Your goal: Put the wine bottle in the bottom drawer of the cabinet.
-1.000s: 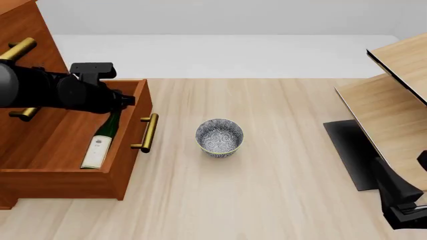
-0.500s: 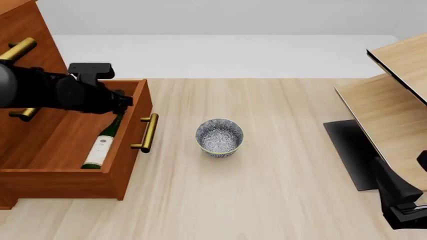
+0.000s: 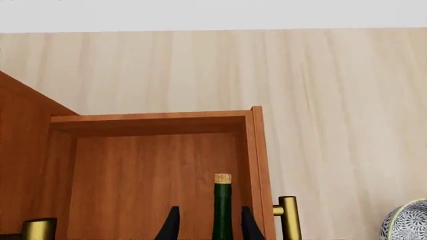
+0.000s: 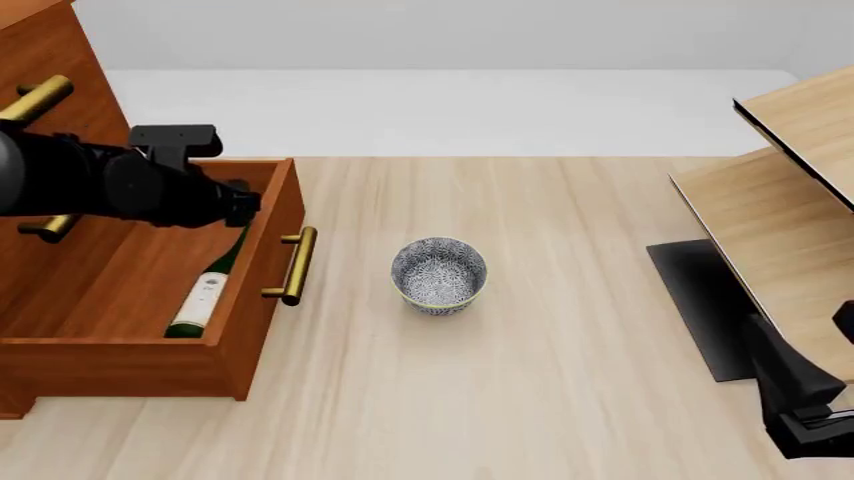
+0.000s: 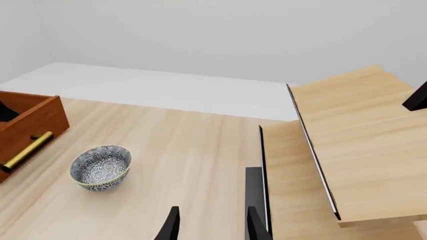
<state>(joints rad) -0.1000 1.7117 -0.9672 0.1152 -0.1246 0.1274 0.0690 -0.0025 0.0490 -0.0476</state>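
Observation:
The wine bottle (image 4: pixel 200 295) lies in the open bottom drawer (image 4: pixel 260 320) of the cabinet (image 4: pixel 47 60), with its white label toward the near end and its neck pointing to the far end. My left gripper (image 4: pixel 243 205) hovers over the neck. In the left wrist view the bottle (image 3: pixel 222 210) shows its cork top between my left gripper's (image 3: pixel 210 227) open fingers, with a gap on both sides. My right gripper (image 5: pixel 210 227) is open and empty, low at the right of the table (image 4: pixel 807 425).
A patterned bowl (image 4: pixel 439 274) stands mid-table, right of the drawer's brass handle (image 4: pixel 294 265). A pale wood shelf unit (image 4: pixel 787 200) with a black base (image 4: pixel 701 310) fills the right side. Brass handles of upper drawers (image 4: pixel 38 97) stick out behind my left arm.
My left gripper has let go of the bottle and shifted a little to the left. The bottle has settled lower in the drawer. The right arm has not moved.

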